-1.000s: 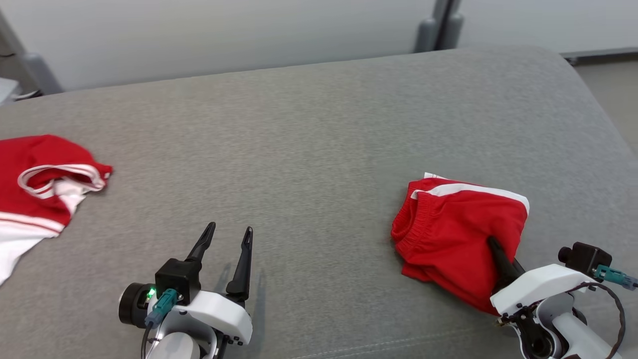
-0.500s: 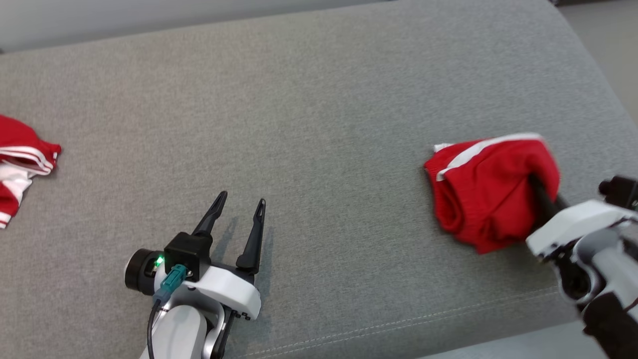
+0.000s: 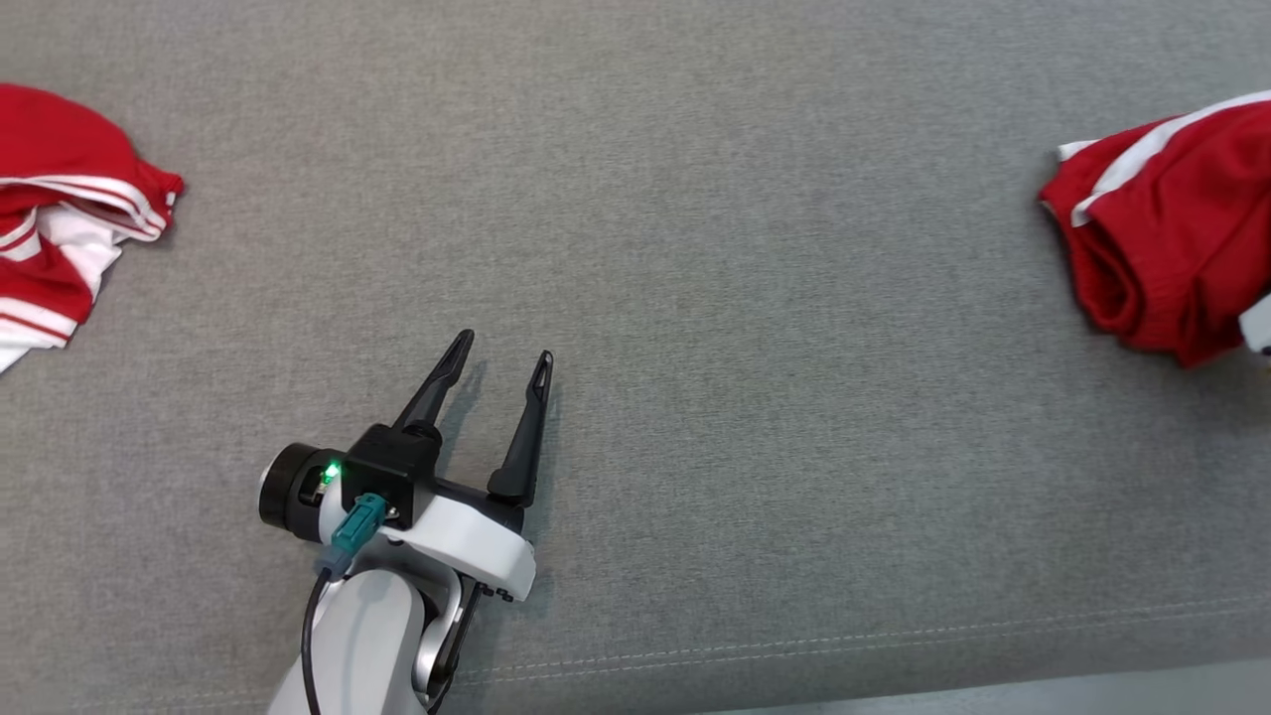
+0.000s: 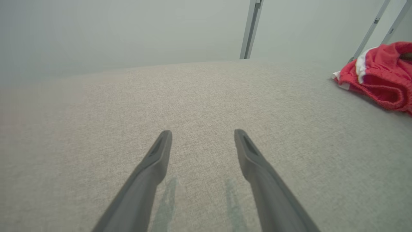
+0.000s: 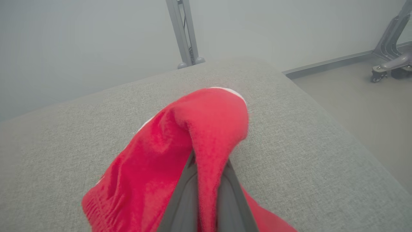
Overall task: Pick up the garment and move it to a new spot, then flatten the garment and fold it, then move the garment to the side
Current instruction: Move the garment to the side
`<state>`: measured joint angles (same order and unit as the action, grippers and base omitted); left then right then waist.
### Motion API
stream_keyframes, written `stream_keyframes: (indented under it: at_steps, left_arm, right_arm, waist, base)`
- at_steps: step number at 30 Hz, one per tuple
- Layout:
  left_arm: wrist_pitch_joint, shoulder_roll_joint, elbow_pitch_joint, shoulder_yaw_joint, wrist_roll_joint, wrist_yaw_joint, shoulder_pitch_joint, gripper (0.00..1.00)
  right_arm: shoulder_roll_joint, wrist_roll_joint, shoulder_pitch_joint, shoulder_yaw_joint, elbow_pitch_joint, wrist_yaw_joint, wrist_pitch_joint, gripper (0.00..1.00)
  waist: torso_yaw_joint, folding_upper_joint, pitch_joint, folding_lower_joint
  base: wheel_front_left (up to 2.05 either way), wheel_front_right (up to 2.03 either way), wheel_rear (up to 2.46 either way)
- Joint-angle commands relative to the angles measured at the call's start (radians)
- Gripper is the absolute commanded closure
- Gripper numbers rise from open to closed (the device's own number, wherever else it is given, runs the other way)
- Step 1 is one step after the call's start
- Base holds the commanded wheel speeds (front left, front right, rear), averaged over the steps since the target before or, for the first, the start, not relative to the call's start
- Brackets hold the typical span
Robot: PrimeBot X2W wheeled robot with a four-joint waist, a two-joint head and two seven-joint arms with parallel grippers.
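Looking down from the head on a grey cushion point(image 3: 695, 248); finding the left gripper point(image 3: 504, 348) low and left of centre, fingers spreading wide and gripping nothing, near the stitched front edge point(image 3: 894, 645); seeing broad bare fabric running from there to the right and upward; spotting the garment point(image 3: 1162, 248), red with a white stripe, bunching at the far right border and being cut off by it, a sliver of white casing point(image 3: 1259, 323) just beside its lower corner; noting a red-and-white cloth point(image 3: 60, 218) lying at the far left border, well apart from the left gripper and from the garment.

Looking along the left wrist; seeing the left gripper point(image 4: 202, 133) standing apart with bare cushion point(image 4: 193, 90) between and ahead of its fingers; tracing the cushion's far edge across under a pale wall, a grey post point(image 4: 251, 29) rising behind it; finding the garment point(image 4: 379, 77) up at the right border, near that far edge, well apart from the fingertips.

Looking along the right wrist; finding the right gripper point(image 5: 208, 174) pressing together on a fold of the garment point(image 5: 180, 145), red cloth draping over both fingers and hiding the tips; not being able to tell whether the lower cloth is touching the cushion point(image 5: 305, 145); seeing the rounded side edge falling away to bare floor point(image 5: 363, 106) on the right, a wheeled stand point(image 5: 389, 61) at the far corner.
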<state>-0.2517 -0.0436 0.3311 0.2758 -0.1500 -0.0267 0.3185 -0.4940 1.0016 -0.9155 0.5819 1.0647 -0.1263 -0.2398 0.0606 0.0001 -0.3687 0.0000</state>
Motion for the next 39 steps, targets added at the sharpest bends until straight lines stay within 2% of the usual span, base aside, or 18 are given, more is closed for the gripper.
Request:
stream_keyframes:
  at_steps: [1,12,17,18,19,20,25,31,35,39]
  left_arm:
    - [-0.010,-0.007,-0.030,-0.023,0.007,-0.008,0.031,0.00]
    - [-0.010,-0.007,-0.039,-0.012,0.010,0.000,0.027,0.00]
    - [-0.010,-0.007,-0.042,-0.006,0.013,-0.002,0.028,0.00]
    - [-0.010,-0.007,-0.043,-0.004,0.013,-0.002,0.029,0.00]
    - [-0.010,-0.007,-0.042,-0.002,0.013,-0.002,0.029,0.00]
    - [-0.010,-0.007,-0.042,-0.001,0.012,-0.002,0.030,0.00]
    - [-0.010,-0.007,-0.038,0.007,0.007,0.001,0.028,0.00]
    - [-0.010,-0.007,-0.035,0.006,-0.006,0.009,0.020,0.00]
    - [-0.010,-0.007,-0.031,0.002,-0.014,0.015,0.005,0.00]
    - [-0.010,-0.007,-0.026,-0.005,-0.023,0.022,-0.012,0.00]
  right_arm:
    - [-0.034,-0.001,0.001,-0.005,0.011,-0.004,-0.019,1.00]
    - [-0.076,-0.022,-0.014,-0.066,0.123,-0.004,-0.022,1.00]
    - [-0.096,-0.074,-0.029,-0.110,0.149,-0.004,-0.022,1.00]
    - [-0.097,-0.084,-0.033,-0.123,0.153,-0.004,-0.022,0.83]
    - [-0.100,-0.098,-0.037,-0.134,0.155,-0.004,-0.022,0.35]
    - [-0.103,-0.112,-0.042,-0.147,0.157,-0.004,-0.022,0.00]
    - [-0.109,-0.198,-0.046,-0.219,0.170,-0.004,-0.022,0.00]
    - [-0.149,-0.323,-0.044,-0.343,0.164,-0.004,-0.022,0.00]
    - [-0.125,-0.416,-0.003,-0.442,0.049,-0.004,-0.022,0.00]
    - [-0.063,-0.515,0.084,-0.522,-0.122,-0.004,-0.022,0.00]
  waist:
    - [-0.017,-0.0001,-0.011,0.0000]
    - [-0.040,-0.0001,-0.002,0.0000]
    - [-0.044,-0.0001,-0.001,0.0000]
    - [-0.045,-0.0001,0.000,0.0000]
    - [-0.046,-0.0001,-0.001,0.0000]
    - [-0.047,-0.0001,-0.001,0.0000]
    - [-0.051,-0.0001,0.006,0.0000]
    - [-0.050,-0.0001,0.040,0.0000]
    - [-0.042,-0.0001,0.078,0.0000]
    - [-0.035,-0.0001,0.123,0.0000]
  base:
    - [0.00,0.00,0.00]
    - [0.00,0.00,0.00]
    - [0.00,0.00,0.00]
    - [0.00,0.00,0.00]
    - [0.00,0.00,0.00]
    - [0.00,0.00,0.00]
    - [0.00,0.00,0.00]
    - [0.00,0.00,0.00]
    - [0.00,0.00,0.00]
    - [0.00,0.00,0.00]
